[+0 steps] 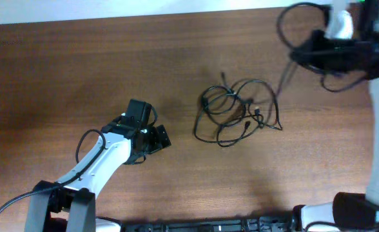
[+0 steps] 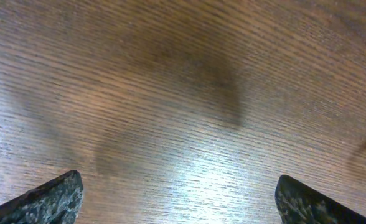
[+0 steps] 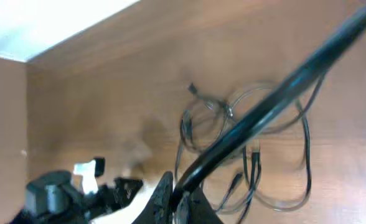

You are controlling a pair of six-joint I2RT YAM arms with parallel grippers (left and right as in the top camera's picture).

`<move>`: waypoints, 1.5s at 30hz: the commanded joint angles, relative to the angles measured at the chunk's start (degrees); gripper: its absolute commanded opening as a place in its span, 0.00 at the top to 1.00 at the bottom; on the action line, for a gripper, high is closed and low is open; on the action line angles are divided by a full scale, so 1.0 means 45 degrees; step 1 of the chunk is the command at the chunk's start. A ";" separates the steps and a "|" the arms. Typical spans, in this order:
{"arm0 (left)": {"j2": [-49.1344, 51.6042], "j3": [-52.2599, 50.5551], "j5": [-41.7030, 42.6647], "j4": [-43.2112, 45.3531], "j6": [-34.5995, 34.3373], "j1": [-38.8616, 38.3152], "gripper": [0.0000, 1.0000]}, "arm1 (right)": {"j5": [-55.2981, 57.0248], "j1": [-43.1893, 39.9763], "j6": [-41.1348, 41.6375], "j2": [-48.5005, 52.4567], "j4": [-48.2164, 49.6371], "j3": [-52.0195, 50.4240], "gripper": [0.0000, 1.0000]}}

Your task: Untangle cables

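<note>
1. Count: two arms and two grippers stand at one wooden table (image 1: 60, 64). One bunch of thin black cables (image 1: 238, 113) lies on it. The number of cords in the bunch cannot be told.
2. Left gripper (image 1: 156, 140): the left wrist view shows its fingertips (image 2: 46, 199) set wide apart, with only bare wood between them. It holds nothing.
3. Right gripper (image 1: 294, 59): the right wrist view shows its fingers (image 3: 164, 199) pressed together on one taut cord (image 3: 264, 106).
4. Position: the cables rest near the table's centre, between the two grippers. They lie clear of the left gripper, to its right. The taut cord runs from the bunch up to the right gripper.
</note>
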 commanded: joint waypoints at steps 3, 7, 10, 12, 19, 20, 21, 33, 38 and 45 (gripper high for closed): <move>0.0092 0.0044 -0.0136 -0.0010 -0.0126 0.0010 0.01 | 0.0908 -0.0544 0.0024 0.0141 -0.1287 -0.0384 0.96; 0.0092 0.0044 0.0442 0.0772 -0.0374 0.0010 0.01 | 0.1166 -0.0544 0.0010 0.0141 -0.1535 -0.0384 0.96; 0.0092 0.0044 0.5843 0.4755 -0.0520 -0.0073 0.01 | 0.1311 -0.0544 -0.0034 0.0141 -0.1695 -0.0384 0.96; 0.0092 0.0044 0.6669 0.6679 -0.0874 -0.0432 0.01 | 0.1307 -0.0544 -0.0228 0.0141 -0.1768 -0.0384 0.96; 0.0092 0.0044 0.4318 0.6081 -1.4008 -0.4371 0.01 | 0.1452 -0.0544 -0.0602 0.0141 -0.1812 -0.0379 0.96; 0.0092 0.0044 0.3283 0.6232 -1.4542 -0.5027 0.01 | 0.1452 -0.0544 -0.0602 0.0141 -0.1817 -0.0384 0.96; 0.0092 0.0044 0.2506 0.6402 -1.5378 -0.5629 0.01 | 0.1452 -0.0544 -0.0602 0.0141 -0.1817 -0.0384 0.96; 0.4279 0.0044 0.0214 1.3775 -1.7029 -0.8004 0.55 | 0.1443 -0.0544 -0.0602 0.0141 -0.2166 -0.0384 0.96; 0.4532 0.0044 0.0355 1.3998 -1.2594 -0.6985 1.00 | 0.1447 -0.0544 -0.1209 0.0141 -0.3055 -0.0379 0.96; 0.1404 0.0044 0.1039 0.7529 -0.7762 -0.2705 1.00 | 0.1443 -0.0544 -0.1797 -0.0175 -0.3963 -0.0379 0.96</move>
